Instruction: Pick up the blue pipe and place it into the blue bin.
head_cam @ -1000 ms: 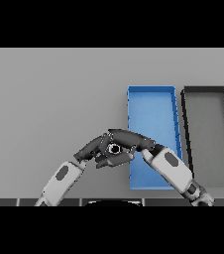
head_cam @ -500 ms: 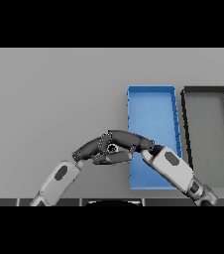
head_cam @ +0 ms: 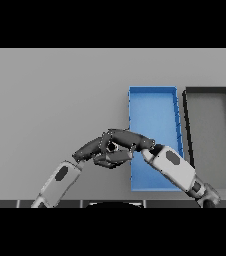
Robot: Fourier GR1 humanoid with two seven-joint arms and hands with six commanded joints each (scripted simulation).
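grey table (head_cam: 50, 100), blue bin (head_cam: 152, 107), black bin (head_cam: 210, 120)

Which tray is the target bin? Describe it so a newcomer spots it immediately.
On the grey table, look right of centre: two long open trays lie side by side. The blue bin is the left one, bright blue, with the right hand at its left rim; its neighbour, the dark bin, is black-walled and grey inside.

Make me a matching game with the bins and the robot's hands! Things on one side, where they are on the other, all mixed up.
Things:
1. blue bin
2. black bin
3. left hand
4. right hand

Places:
A. far right on the table
B. comes in from the lower left
C. reaches left over the blue bin's edge
D. between the hands and the black bin

Pairs: 1-D, 2-A, 3-B, 4-C
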